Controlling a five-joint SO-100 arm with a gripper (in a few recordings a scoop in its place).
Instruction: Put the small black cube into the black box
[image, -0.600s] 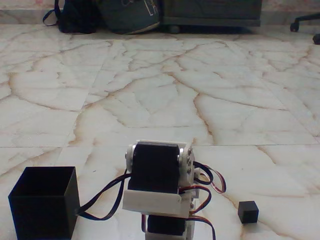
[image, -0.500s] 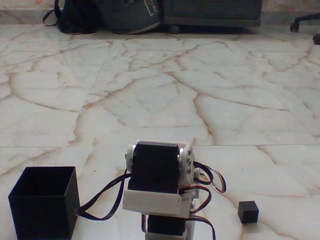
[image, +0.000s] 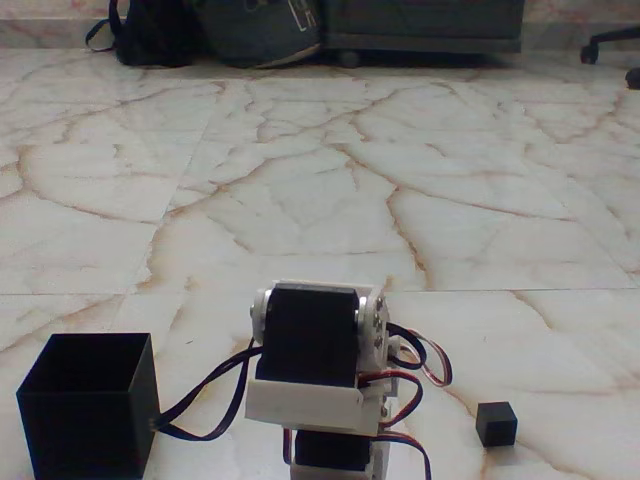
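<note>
Gripper state is something I cannot tell from where I stand: the arm is folded low at the near edge of the fixed view, showing me only its white brackets, black servo blocks and looping wires, with the fingers hidden behind or below that bulk.

Over on the near right, the small black cube sits alone on the marble floor, clear of the arm and touching nothing. Away on the near left stands the black box, upright, its open top facing up, with 1 of the arm's cables running close by its right wall. The arm sits between the 2.

As I judge it, the step in hand is the reach for the cube, and none of the task looks done yet. To do it well, the arm should swing right, come down over the cube from above with fingers parted wide enough to straddle it, and close squarely on 2 opposite faces, since so small a piece could skid on polished stone
</note>
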